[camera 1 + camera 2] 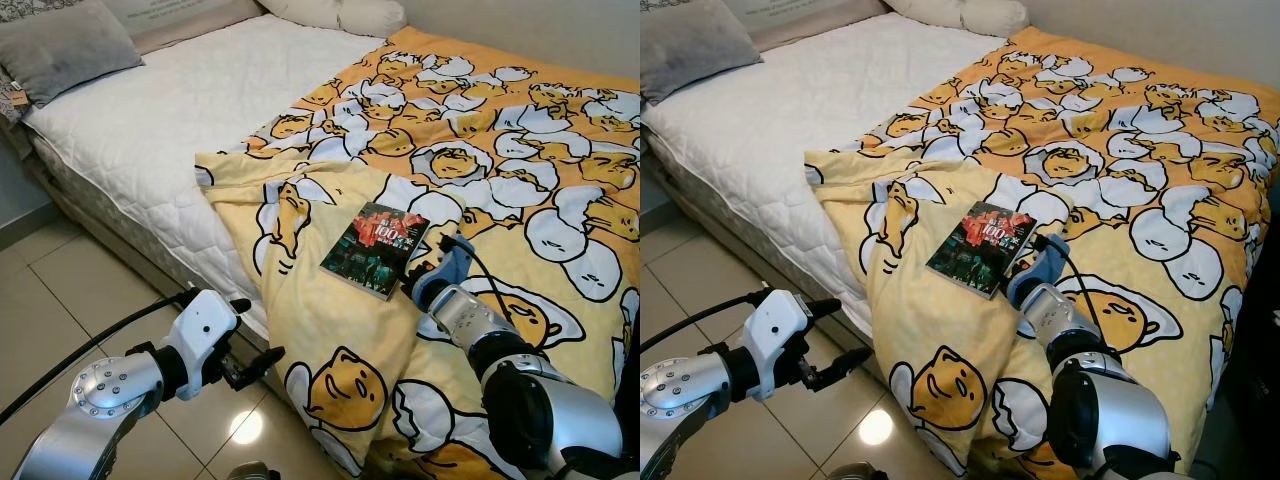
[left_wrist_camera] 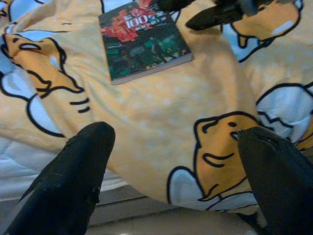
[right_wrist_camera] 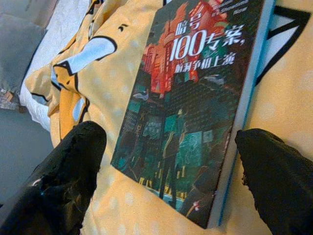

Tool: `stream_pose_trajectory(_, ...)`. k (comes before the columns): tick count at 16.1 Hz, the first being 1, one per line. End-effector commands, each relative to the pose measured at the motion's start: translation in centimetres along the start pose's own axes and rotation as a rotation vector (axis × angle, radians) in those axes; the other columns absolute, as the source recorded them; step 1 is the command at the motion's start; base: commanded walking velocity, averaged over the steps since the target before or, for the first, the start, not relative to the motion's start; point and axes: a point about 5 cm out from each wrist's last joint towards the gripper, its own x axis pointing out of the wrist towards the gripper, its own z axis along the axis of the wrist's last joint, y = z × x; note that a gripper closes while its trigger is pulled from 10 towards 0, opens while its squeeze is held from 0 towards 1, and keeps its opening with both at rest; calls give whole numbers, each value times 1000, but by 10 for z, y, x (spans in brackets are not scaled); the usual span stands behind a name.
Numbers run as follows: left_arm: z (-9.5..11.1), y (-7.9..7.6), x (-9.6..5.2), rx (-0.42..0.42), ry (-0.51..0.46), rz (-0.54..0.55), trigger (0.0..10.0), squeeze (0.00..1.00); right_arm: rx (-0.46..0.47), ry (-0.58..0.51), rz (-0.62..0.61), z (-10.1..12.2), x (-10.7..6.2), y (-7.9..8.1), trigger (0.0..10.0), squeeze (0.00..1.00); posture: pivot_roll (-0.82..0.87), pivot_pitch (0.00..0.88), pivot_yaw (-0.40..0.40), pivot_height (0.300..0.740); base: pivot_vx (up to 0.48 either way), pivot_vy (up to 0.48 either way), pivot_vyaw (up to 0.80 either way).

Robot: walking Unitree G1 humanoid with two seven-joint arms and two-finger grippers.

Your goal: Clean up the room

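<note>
Right wrist view: book lies between the right gripper's spread jaws.

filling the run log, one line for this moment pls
right claw: open, straddling book | left claw: open, idle by bed edge | book: flat on yellow blanket

A bed carries a yellow blanket and grey pillow.
</note>
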Motion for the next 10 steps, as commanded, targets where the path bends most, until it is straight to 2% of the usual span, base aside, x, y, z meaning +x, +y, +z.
stream_pose_trajectory(1,5,-2,-1,-9,-17,-20,10000,984,5,18,-17,-7,0,-3,10000,0,122,0,12,740,0,0,0)
stream_pose_trajectory(9,10,-9,-5,-32,6,-64,10000,980,-59,80,-106,-26,-2,-10,10000,0,165,87,33,740,0,0,0)
stream_pose_trajectory(10,11,-10,-7,-29,9,-65,10000,980,-42,83,-98,-28,-2,-10,10000,0,171,101,35,740,0,0,0)
